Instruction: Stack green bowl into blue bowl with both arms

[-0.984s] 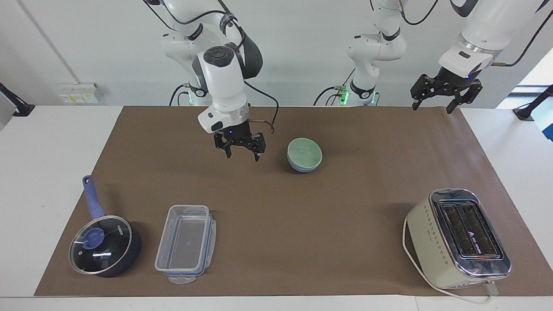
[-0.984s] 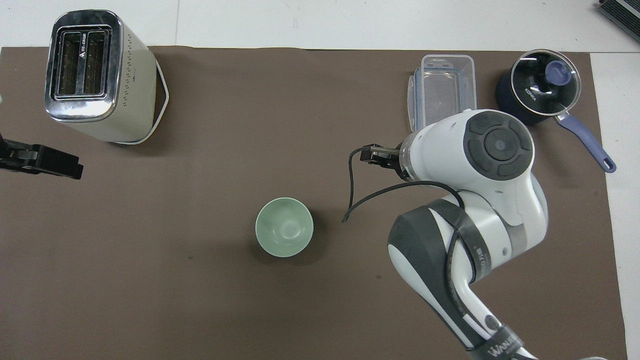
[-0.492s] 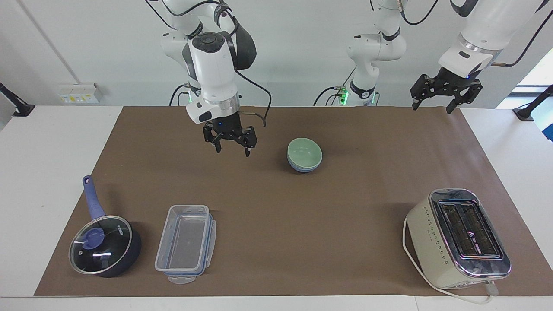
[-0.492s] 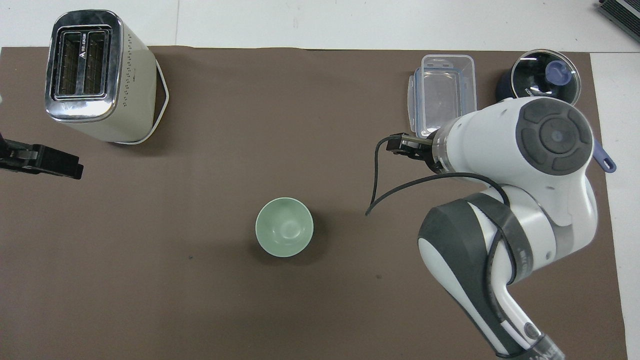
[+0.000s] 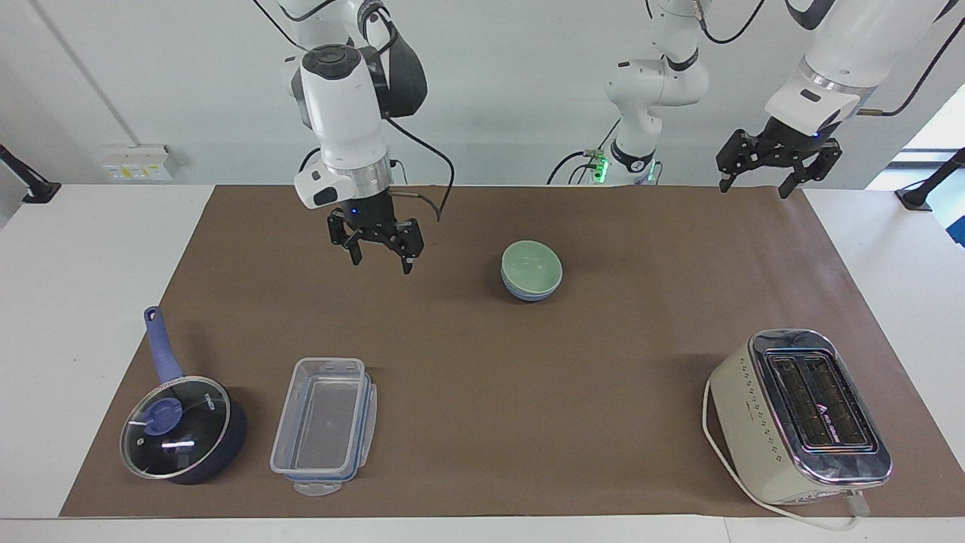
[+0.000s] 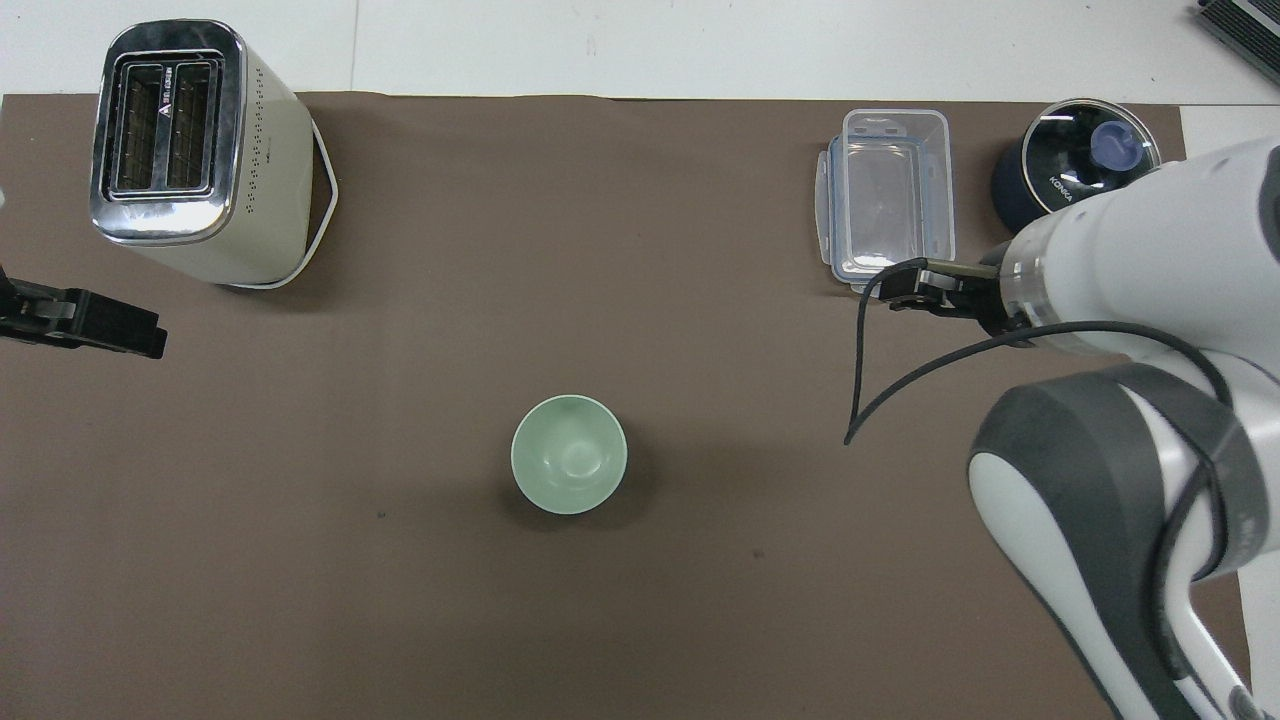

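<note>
The pale green bowl (image 5: 531,264) sits nested in the periwinkle-blue bowl (image 5: 530,293) in the middle of the brown mat. In the overhead view only the green bowl (image 6: 569,467) shows, and the blue one is hidden under it. My right gripper (image 5: 381,262) is open and empty. It hangs above the mat, apart from the bowls, toward the right arm's end. In the overhead view it shows at the end of its own arm. My left gripper (image 5: 754,188) is open and empty, and waits high over the mat's edge at the left arm's end (image 6: 100,325).
A cream toaster (image 5: 799,415) stands farther from the robots at the left arm's end. A clear plastic container (image 5: 324,418) and a dark blue lidded saucepan (image 5: 177,426) stand farther out at the right arm's end. A third arm's base (image 5: 652,90) is at the back.
My right gripper has risen and drawn away from the stacked bowls toward the right arm's end. The bowls and the left arm have not moved.
</note>
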Robot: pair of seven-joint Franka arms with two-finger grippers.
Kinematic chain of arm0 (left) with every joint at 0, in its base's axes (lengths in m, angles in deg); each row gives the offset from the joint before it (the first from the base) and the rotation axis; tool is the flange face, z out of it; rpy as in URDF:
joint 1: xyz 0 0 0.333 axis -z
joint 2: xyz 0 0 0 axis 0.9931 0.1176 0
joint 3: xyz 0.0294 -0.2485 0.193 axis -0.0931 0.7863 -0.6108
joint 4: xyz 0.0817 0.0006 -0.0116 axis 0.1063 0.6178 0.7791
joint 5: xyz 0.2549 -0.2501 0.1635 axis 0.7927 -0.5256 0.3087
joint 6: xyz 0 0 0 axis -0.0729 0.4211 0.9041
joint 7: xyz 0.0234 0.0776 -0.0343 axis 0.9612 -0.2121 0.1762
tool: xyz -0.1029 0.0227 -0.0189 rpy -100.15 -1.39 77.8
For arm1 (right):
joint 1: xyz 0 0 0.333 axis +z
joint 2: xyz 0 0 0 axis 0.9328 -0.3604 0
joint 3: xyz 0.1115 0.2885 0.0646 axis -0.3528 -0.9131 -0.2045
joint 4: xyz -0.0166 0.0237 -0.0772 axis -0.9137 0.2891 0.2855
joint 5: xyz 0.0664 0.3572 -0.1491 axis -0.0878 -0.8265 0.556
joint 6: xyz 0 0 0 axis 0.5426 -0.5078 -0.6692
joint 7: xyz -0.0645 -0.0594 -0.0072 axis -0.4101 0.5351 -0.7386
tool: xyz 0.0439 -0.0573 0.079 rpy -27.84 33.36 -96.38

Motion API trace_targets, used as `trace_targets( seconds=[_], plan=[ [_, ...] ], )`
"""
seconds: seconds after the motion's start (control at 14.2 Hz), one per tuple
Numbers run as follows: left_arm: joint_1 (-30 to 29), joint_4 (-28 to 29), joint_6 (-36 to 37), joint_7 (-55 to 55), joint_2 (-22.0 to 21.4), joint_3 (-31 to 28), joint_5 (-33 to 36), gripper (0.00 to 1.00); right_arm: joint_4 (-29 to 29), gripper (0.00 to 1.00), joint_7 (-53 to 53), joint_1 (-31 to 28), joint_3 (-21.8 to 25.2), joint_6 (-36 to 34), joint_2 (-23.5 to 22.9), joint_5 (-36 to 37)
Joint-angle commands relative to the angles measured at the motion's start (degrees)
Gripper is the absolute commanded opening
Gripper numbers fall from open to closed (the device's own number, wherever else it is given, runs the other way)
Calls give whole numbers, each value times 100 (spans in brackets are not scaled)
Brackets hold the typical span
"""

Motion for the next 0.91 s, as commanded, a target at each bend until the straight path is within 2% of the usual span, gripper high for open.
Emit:
trace_targets(
  seconds=[0.0, 0.14, 0.35, 0.63, 0.84],
  plan=[
    [-65, 144, 23, 49, -141, 37, -65, 100, -44, 100, 466, 2, 344, -400, 310, -99],
    [-65, 144, 23, 49, -141, 37, -65, 100, -131, 100, 677, 151, 712, -698, 355, -107],
    [-65, 144, 23, 49, -141, 37, -65, 100, -535, 100, 1195, 555, 1512, -1225, 381, -107],
    [-65, 144, 6, 49, -141, 37, -65, 100, -738, 100, 2022, 433, 2014, -1745, 477, -336],
    [-65, 135, -21, 49, -132, 37, -57, 100, -677, 100, 2488, 547, 2314, -1702, 592, -310]
  ],
)
